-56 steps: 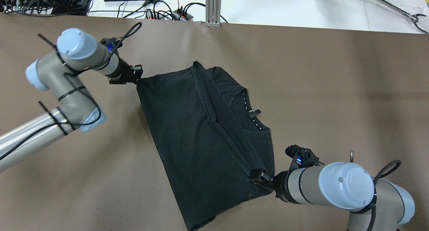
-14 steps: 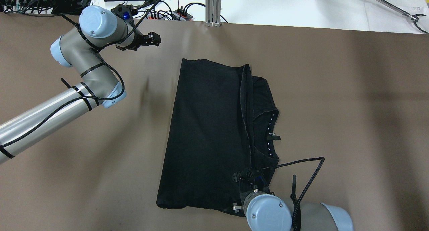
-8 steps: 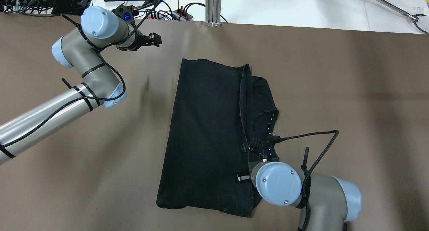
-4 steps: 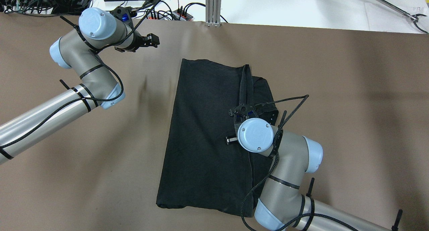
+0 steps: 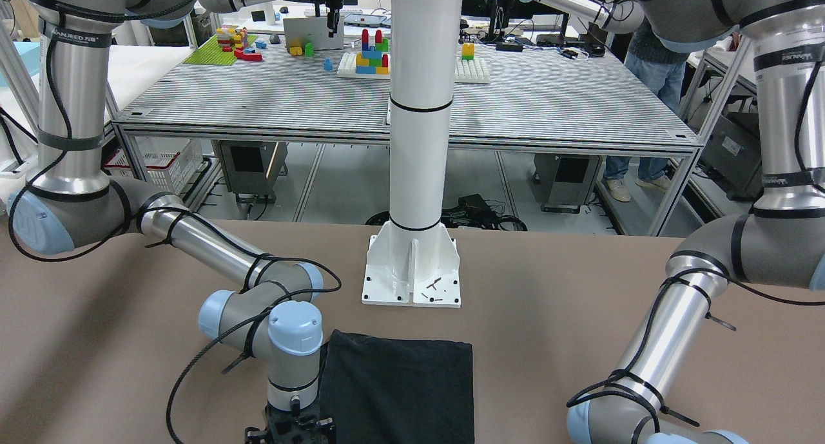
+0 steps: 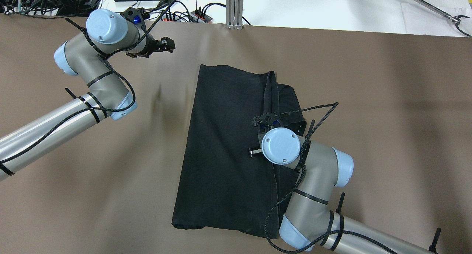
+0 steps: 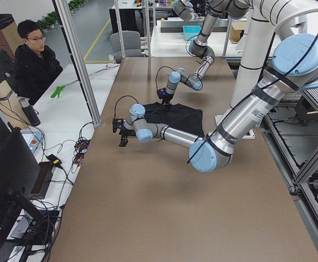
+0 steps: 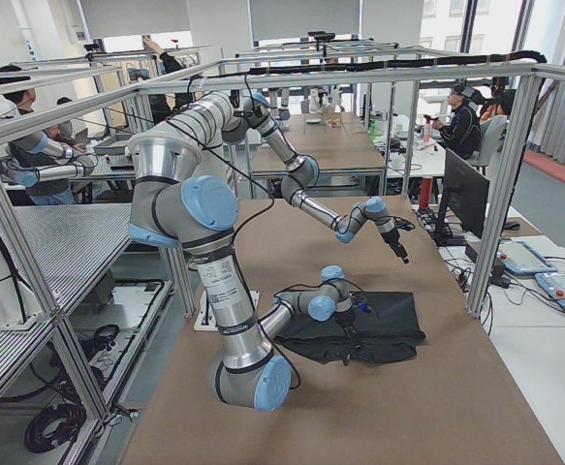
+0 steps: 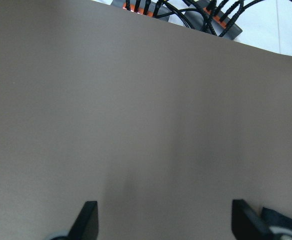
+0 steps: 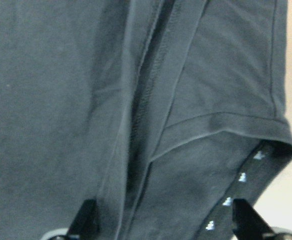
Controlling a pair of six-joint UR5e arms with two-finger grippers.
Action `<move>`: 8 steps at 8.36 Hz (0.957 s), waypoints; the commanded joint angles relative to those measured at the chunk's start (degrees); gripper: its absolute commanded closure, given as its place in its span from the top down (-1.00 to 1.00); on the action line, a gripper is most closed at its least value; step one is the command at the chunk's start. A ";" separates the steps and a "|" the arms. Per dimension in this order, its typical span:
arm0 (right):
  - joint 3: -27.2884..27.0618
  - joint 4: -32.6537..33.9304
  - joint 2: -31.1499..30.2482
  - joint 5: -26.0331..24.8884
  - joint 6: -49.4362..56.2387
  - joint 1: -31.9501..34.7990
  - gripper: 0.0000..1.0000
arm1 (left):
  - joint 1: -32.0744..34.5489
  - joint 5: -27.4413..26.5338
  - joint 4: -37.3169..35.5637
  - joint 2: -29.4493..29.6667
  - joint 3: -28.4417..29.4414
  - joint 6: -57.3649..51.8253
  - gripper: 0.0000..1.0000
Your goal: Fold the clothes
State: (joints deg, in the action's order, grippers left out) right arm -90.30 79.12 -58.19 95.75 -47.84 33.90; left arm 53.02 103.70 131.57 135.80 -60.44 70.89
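Observation:
The clothes [image 6: 228, 147] are one black garment lying flat on the brown table, its folded hem band [image 6: 271, 99] running along the right part. The collar's white dots [image 10: 242, 177] show at the lower right of the right wrist view. My right gripper [image 6: 266, 122] points down over the hem band, open, its fingers [image 10: 87, 216] spread above the fabric and holding nothing. My left gripper [image 6: 167, 44] hovers open over bare table beyond the garment's far-left corner, with only tabletop between its fingertips [image 9: 89, 218]. The front view shows the garment's near part [image 5: 399, 386].
Power strips and cables [image 6: 177, 14] lie past the table's far edge beside an aluminium post [image 6: 235, 9]. The white mast base [image 5: 412, 270] stands behind the garment. A person [image 7: 33, 60] sits at a side desk. Bare brown table [image 6: 387, 99] surrounds the garment.
My left gripper held a garment corner earlier; the garment now lies flat and released. Over the last second my right arm moved forward from the near edge to the hem band. The left arm barely shifted.

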 commanded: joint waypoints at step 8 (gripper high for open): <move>-9.52 3.41 -0.16 -2.34 -53.37 -4.58 0.90 | -0.90 0.01 0.00 0.87 -0.03 1.26 0.88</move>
State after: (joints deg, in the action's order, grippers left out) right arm -95.68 81.66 -57.88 101.67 -74.15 36.52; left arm 52.74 103.63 131.51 136.33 -60.46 71.83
